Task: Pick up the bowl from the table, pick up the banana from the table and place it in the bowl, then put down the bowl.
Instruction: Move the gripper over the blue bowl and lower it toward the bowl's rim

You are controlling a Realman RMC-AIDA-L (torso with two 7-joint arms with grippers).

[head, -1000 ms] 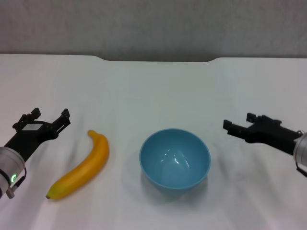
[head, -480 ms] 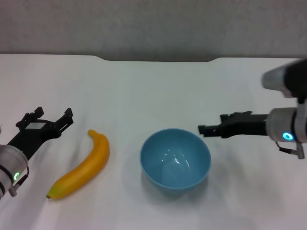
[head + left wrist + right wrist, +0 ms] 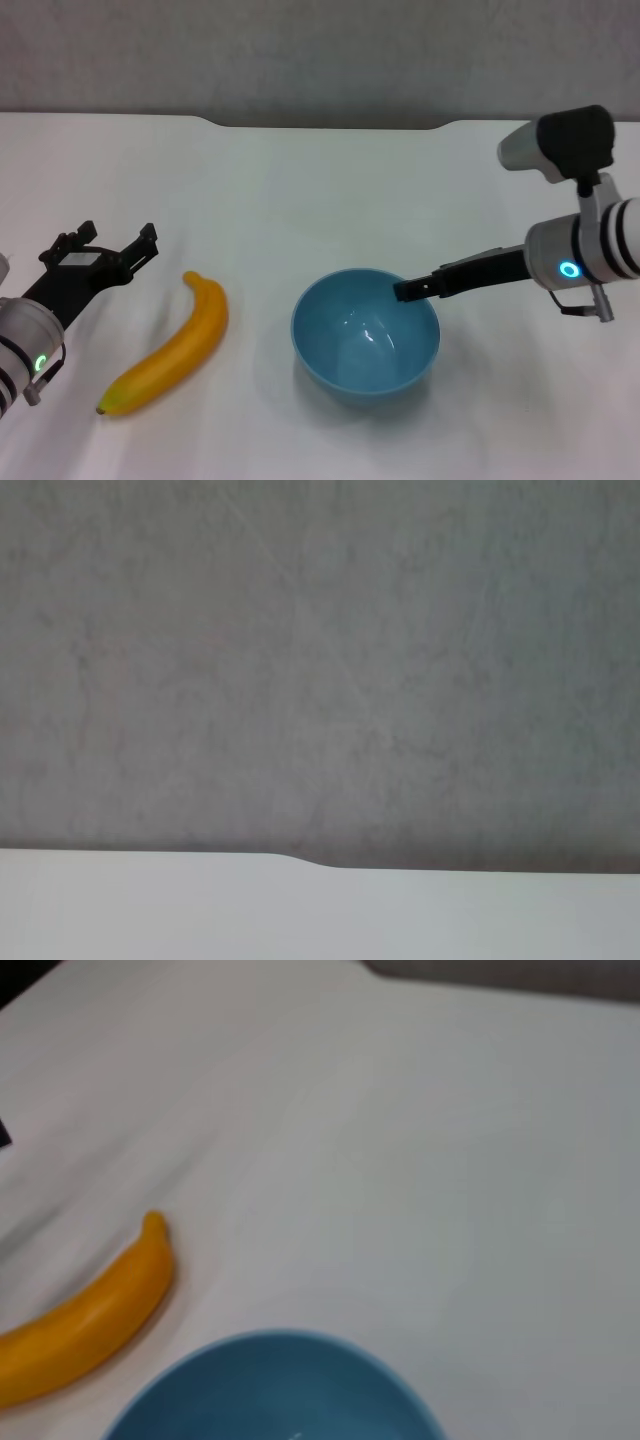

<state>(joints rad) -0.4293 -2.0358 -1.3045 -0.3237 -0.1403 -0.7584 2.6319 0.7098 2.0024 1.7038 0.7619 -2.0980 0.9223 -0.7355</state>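
The light-blue bowl [image 3: 365,335] stands upright on the white table [image 3: 320,190], a little right of the middle. The yellow banana [image 3: 170,348] lies on the table left of the bowl, stem end away from me. My right gripper [image 3: 410,290] reaches in from the right, its tip at the bowl's right rim. My left gripper [image 3: 115,238] is open and empty, hovering just left of the banana's stem end. The right wrist view shows the bowl's rim [image 3: 280,1380] and the banana [image 3: 90,1315]. The left wrist view shows only the table's [image 3: 300,910] back edge and the wall.
The table's back edge has a shallow notch [image 3: 325,125] with a grey wall [image 3: 320,50] behind it. Nothing else stands on the table.
My right arm has swung left, bringing its gripper from well right of the bowl to the bowl's right rim. My left gripper has crept slightly toward the banana.
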